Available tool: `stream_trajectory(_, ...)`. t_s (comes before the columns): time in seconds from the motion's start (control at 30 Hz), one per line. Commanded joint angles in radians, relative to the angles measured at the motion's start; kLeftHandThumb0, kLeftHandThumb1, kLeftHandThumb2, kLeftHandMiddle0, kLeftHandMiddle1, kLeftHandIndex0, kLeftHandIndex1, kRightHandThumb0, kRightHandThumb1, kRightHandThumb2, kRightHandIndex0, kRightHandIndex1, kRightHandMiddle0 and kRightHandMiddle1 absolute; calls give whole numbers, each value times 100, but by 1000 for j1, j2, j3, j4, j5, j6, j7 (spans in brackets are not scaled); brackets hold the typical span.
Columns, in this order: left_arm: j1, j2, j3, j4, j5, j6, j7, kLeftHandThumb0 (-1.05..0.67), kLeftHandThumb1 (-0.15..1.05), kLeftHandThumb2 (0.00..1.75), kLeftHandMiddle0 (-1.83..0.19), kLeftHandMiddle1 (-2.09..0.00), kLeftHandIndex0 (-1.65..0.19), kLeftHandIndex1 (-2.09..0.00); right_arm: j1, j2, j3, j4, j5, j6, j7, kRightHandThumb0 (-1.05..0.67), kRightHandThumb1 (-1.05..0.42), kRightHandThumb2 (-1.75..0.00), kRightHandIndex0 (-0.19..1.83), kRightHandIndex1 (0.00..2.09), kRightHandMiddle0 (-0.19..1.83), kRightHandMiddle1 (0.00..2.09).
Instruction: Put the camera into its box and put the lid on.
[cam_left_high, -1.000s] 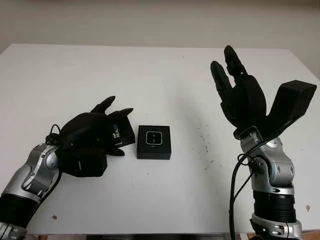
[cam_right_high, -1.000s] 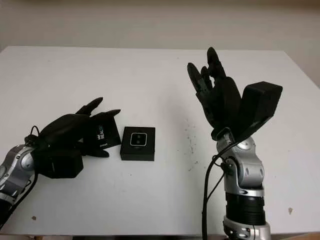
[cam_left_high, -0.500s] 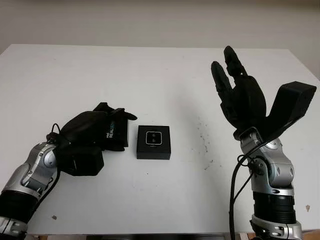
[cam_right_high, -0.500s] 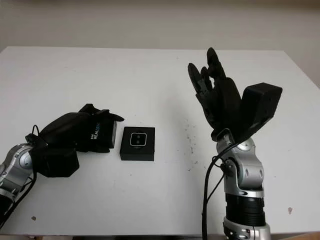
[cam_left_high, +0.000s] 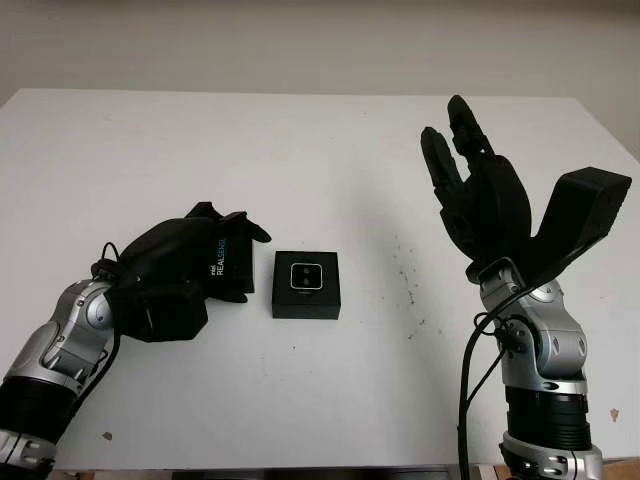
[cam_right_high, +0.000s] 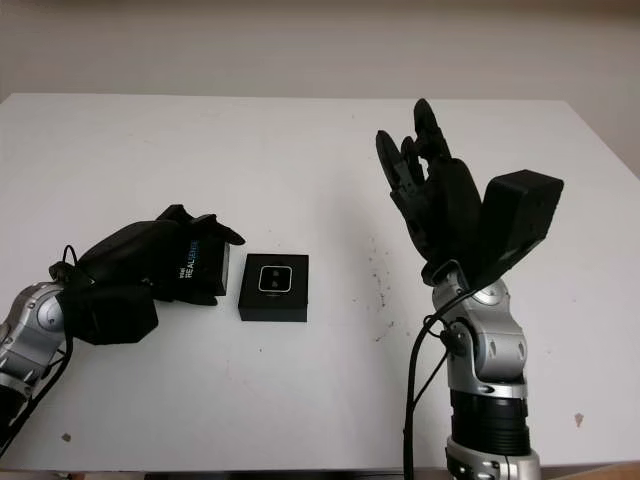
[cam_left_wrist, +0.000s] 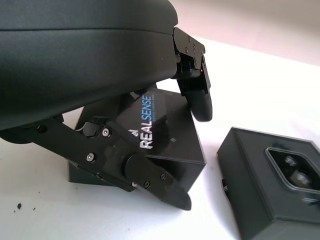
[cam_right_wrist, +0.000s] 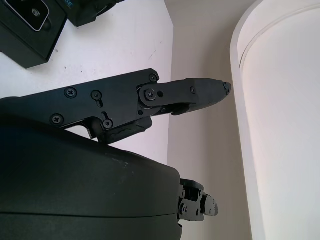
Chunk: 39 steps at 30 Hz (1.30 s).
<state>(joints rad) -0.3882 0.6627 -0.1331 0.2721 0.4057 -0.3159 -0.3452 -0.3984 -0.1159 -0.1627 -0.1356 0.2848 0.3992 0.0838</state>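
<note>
The camera (cam_left_high: 306, 277) sits in its box (cam_left_high: 306, 297) near the middle of the white bench (cam_left_high: 320, 150), lens side up. So that part of the job looks done, and the box is open at the top, waiting for its cover.

The lid (cam_left_wrist: 155, 125) is just beside the box, on the robot's left. The left hand (cam_left_high: 190, 265) is wrapped around it. One finger (cam_left_wrist: 192, 85) curls over the top of the lid and another finger (cam_left_wrist: 135, 172) lies along its near side, so the lid is pinched between them. It is tipped up on one edge, not flat, with its lower edge down at the bench. I think the hand tips it like this to get a firm hold before lifting it.

The lid and the box are close but not touching. The next move, I guess, is to lift the lid over and line it up square. If it goes on crooked, it could push the little box along.

The right hand (cam_left_high: 480, 190) is open, holding nothing, raised high over the right side of the bench. It is kept well out of the way.
</note>
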Motion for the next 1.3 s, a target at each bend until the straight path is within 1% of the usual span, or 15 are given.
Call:
stream_trajectory(0.0, -17, 17, 27, -56, -26, 18, -22, -16, 100, 5, -23, -159, -26, -138, 1, 7, 3, -30, 2, 12, -11, -54, -105, -24, -12, 6, -9, 6)
stream_trajectory(0.13, -23, 28, 52, -179, -67, 92, -91, -14, 98, 5, -27, -159, -28, -136, 0, 12, 6, -35, -2, 24, -26, -54, -105, -24, -9, 7, -7, 7)
stream_trajectory(0.23, -32, 36, 66, -271, -97, 150, -148, -15, 98, 5, -32, -153, -30, -134, -2, 15, 11, -30, -9, 20, -34, -54, -105, -23, -8, 8, -6, 7)
stream_trajectory(0.33, -43, 40, 72, -362, -121, 229, -203, -15, 97, 5, -35, -151, -32, -135, -2, 15, 19, -24, -16, 16, -36, -54, -105, -21, -7, 8, -5, 7)
stream_trajectory(0.5, -53, 24, 76, -485, -162, 362, -260, -14, 97, 5, -37, -151, -34, -134, -2, 9, 27, -12, -19, 5, -13, -56, -105, -22, -10, 6, -7, 6)
stream_trajectory(0.6, -50, 10, 72, -526, -169, 410, -257, -15, 97, 5, -38, -147, -34, -136, -3, 10, 28, -8, -18, 4, -4, -56, -105, -22, -11, 5, -8, 6)
stream_trajectory(0.67, -48, 0, 65, -558, -159, 460, -249, -15, 97, 5, -40, -145, -34, -137, -3, 10, 28, -5, -18, 2, 1, -56, -105, -22, -11, 5, -8, 5)
stream_trajectory(0.83, -51, -42, 34, -640, -103, 647, -236, -13, 97, 5, -41, -145, -34, -137, -5, 14, 31, 1, -24, -2, 1, -57, -105, -21, -12, 5, -8, 5)
stream_trajectory(0.9, -49, -63, 23, -658, -87, 699, -225, -13, 97, 5, -39, -150, -33, -139, -6, 21, 30, 2, -24, -2, -4, -57, -105, -21, -11, 5, -7, 6)
stream_trajectory(0.97, -39, -86, 17, -667, -77, 729, -207, -13, 97, 5, -37, -155, -32, -141, -6, 26, 30, 2, -22, -2, -7, -56, -105, -20, -11, 5, -7, 6)
stream_trajectory(1.1, -10, -125, 7, -681, -61, 763, -166, -14, 98, 6, -36, -144, -29, -143, -5, 31, 35, -2, -27, 3, -13, -57, -105, -20, -11, 6, -7, 6)
stream_trajectory(1.27, 23, -163, -12, -686, -43, 781, -124, -15, 100, 6, -43, -155, -27, -147, -5, 37, 37, -6, -31, 5, -19, -57, -105, -20, -10, 6, -7, 6)
